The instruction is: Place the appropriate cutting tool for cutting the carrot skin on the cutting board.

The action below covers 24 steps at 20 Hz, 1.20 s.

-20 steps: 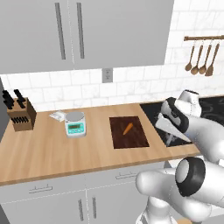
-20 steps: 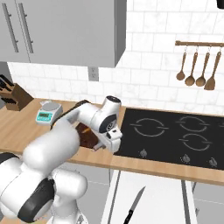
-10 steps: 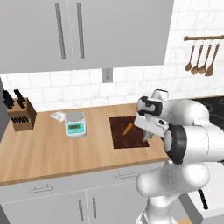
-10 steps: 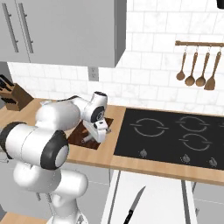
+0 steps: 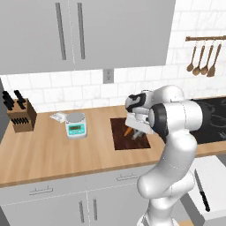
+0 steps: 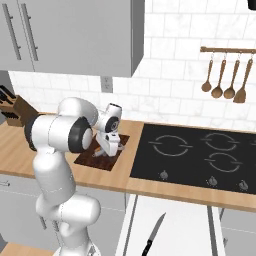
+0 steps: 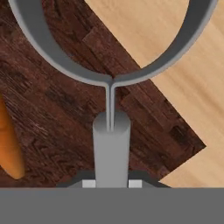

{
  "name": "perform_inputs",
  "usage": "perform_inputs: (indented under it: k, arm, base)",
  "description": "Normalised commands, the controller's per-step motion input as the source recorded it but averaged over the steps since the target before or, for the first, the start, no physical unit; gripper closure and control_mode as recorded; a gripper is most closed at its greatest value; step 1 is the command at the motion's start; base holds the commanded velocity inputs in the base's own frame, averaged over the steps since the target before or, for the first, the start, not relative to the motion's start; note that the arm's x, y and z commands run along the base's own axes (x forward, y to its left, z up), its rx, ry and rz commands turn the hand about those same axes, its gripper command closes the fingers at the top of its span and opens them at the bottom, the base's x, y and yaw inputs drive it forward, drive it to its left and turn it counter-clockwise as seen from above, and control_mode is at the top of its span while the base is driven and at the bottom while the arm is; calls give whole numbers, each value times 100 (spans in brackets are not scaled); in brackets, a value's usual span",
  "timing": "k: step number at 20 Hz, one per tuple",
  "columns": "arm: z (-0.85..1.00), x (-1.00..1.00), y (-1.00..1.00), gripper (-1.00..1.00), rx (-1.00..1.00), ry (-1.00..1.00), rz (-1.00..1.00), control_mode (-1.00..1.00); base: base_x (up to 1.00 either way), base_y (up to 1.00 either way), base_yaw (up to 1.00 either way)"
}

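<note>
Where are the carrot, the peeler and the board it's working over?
Carrot [image 7: 9, 148], hand view, on its orange body near the tip.
Peeler [image 7: 112, 144], hand view, on its grey handle.
Board [image 5: 120, 137], left base view, on its bare left part.

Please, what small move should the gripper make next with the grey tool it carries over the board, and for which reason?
Probably lower a little and open. In the hand view the cutting tool sits in the gripper, its loop head above the dark cutting board, with the carrot off to one side. The board's corner and edge are near, so release here, not further toward the counter.
</note>
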Motion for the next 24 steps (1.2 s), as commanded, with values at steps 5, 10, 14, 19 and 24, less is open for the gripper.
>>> perform_inputs:
  k: [5,10,14,19,24]
  arm:
    - [-32,0,29,100,0,-6,0,-100]
    - [-32,0,24,100,0,-2,0,-100]
    - [-39,0,27,-100,-2,0,-2,-100]
    - [-1,-18,7,-100,0,-1,-2,-100]
    - [49,-54,0,-100,0,-9,0,-100]
  base:
    - [0,0,0]
    - [0,0,0]
    - [0,0,0]
    - [0,0,0]
    - [0,0,0]
